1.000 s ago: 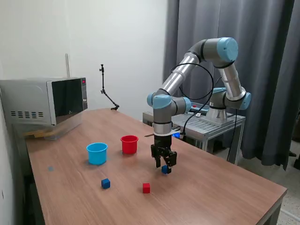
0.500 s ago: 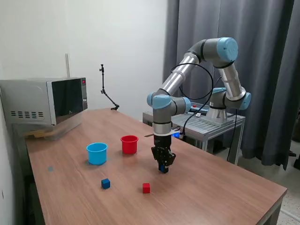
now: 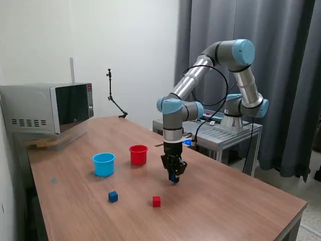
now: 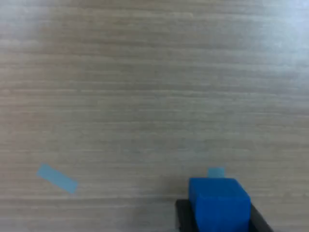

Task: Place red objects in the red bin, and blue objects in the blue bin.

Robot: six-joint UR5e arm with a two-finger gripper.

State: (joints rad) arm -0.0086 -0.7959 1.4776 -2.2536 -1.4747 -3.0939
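Note:
My gripper [image 3: 173, 177] is shut on a dark blue cube [image 3: 173, 177] and holds it just above the table, to the exterior view's right of both cups. In the wrist view that blue cube [image 4: 219, 202] sits between dark finger pads [image 4: 182, 217] over bare wood. The red cup [image 3: 138, 154] and the light blue cup [image 3: 104, 164] stand upright side by side. A second blue cube [image 3: 113, 197] and a red cube [image 3: 156, 201] lie on the table nearer the front edge. Only one red cube shows.
A microwave [image 3: 47, 108] stands at the table's back on the exterior view's left, with a thin black stand [image 3: 114, 98] behind. Two bits of light blue tape [image 4: 57, 178] are stuck to the wood under the gripper. A metal cart [image 3: 225, 133] holds the arm's base.
The gripper closed on the blue cube that lay on the table and has lifted it slightly. The other cubes and both cups have not moved.

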